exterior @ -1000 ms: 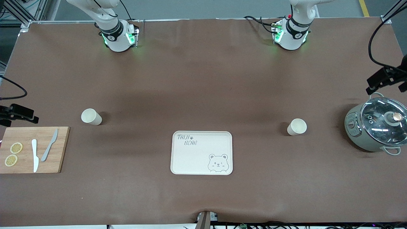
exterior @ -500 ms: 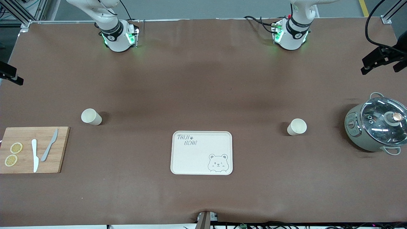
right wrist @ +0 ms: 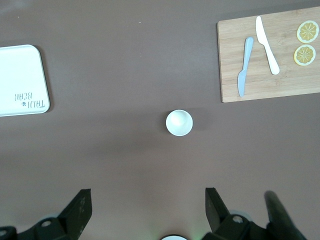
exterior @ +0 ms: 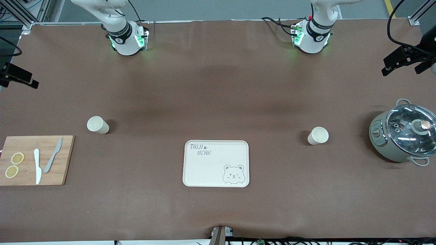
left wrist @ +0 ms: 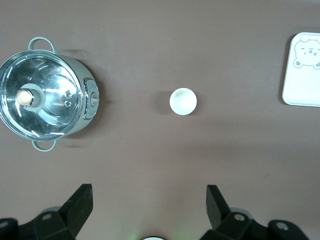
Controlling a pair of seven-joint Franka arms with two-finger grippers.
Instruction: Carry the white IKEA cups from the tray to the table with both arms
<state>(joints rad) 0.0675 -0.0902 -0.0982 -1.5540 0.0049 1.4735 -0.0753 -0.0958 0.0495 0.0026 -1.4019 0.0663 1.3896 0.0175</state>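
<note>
Two white cups stand upright on the brown table: one (exterior: 97, 125) at middle left of the front view, one (exterior: 318, 135) at middle right, with one bear-printed tray (exterior: 216, 163) low at centre between them. One wooden board (exterior: 35, 160) at lower left carries two knives and two lemon slices; one lidded pot (exterior: 403, 135) sits at right. The left gripper (left wrist: 150, 205) and right gripper (right wrist: 147, 207) each hover high over the table, fingers spread wide and empty.

Even overhead light, pics sharp w/ no blur. Soft shadows beside both cups (exterior: 97, 125) (exterior: 318, 135). Bright glare streaks on pot's glass lid (exterior: 411, 129).
</note>
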